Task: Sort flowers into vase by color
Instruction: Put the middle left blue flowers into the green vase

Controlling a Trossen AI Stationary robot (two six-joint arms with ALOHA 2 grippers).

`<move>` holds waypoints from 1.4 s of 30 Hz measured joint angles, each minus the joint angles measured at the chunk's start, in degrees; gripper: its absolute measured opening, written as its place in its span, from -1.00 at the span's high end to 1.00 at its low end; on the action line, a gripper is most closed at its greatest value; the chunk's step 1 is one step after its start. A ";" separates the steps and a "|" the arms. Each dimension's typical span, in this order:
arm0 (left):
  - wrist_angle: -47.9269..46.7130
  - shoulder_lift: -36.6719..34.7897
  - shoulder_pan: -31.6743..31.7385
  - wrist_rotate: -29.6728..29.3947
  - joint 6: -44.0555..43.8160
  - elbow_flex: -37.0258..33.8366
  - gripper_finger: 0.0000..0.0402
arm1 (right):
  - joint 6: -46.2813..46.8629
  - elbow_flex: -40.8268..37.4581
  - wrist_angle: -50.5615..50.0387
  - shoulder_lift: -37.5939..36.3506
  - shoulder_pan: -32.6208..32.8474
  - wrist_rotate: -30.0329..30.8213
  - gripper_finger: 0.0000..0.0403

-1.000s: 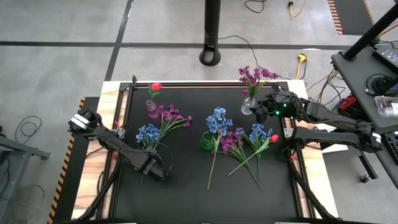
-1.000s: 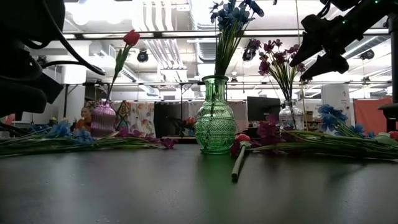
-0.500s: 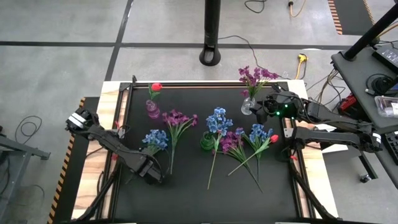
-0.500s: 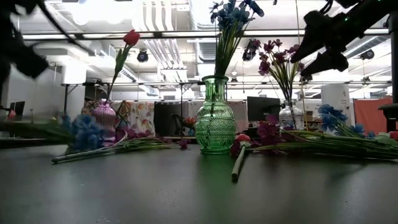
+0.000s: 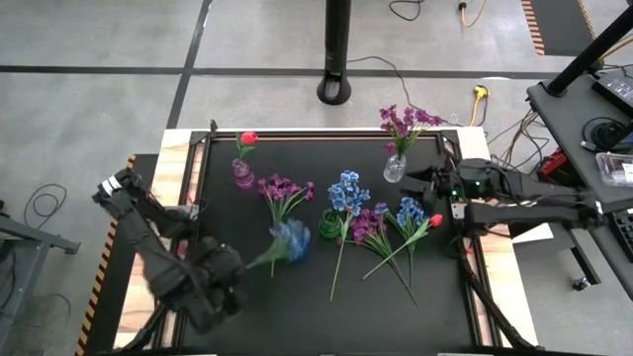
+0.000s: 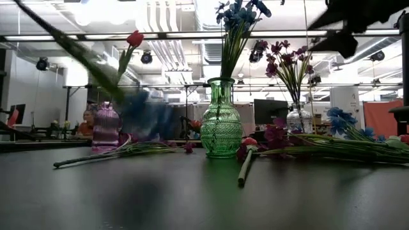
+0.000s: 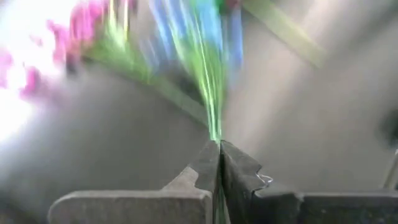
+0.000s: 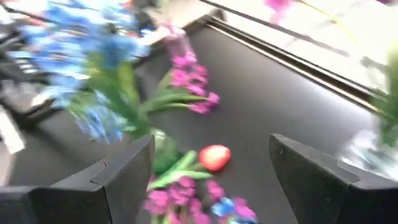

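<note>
— Well, from above, which arm has a flower?
— It is the left gripper [image 5: 229,280], near the front left of the desk [image 5: 297,316]. Its jaws are pressed together on the thin stem of a blue flower [image 5: 290,240]. The stem runs away from the jaws toward the green vase [image 5: 329,224], with the bloom at the far end, near the vase.
— And the right gripper [image 5: 420,182]?
— It waits beside the clear vase [image 5: 395,168] with wide open jaws, holding nothing.
— What about the low view?
— The green vase [image 6: 221,120] is ribbed glass with a narrow neck and already holds blue blooms. The carried flower is only a blue smear beside the purple vase [image 6: 106,127].
— The left wrist view?
— The shut jaws pinch a green stem [image 7: 210,93], probably stiff plastic, pointing straight ahead.
— The right wrist view?
— Open fingers [image 8: 121,177], and a red tulip bud [image 8: 214,156] lying between purple sprays [image 8: 193,87].
</note>
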 joint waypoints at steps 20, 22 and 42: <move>13.54 5.19 4.21 10.44 2.57 -5.21 0.73 | -3.43 -0.03 16.10 1.64 12.74 0.56 -0.52; 15.03 7.79 4.21 13.89 4.69 -6.11 0.58 | -3.43 -0.03 16.14 2.35 12.74 0.56 -0.52; 20.68 26.78 0.55 12.57 8.45 -6.08 -0.04 | -3.25 -0.05 16.19 5.31 12.74 0.58 -0.52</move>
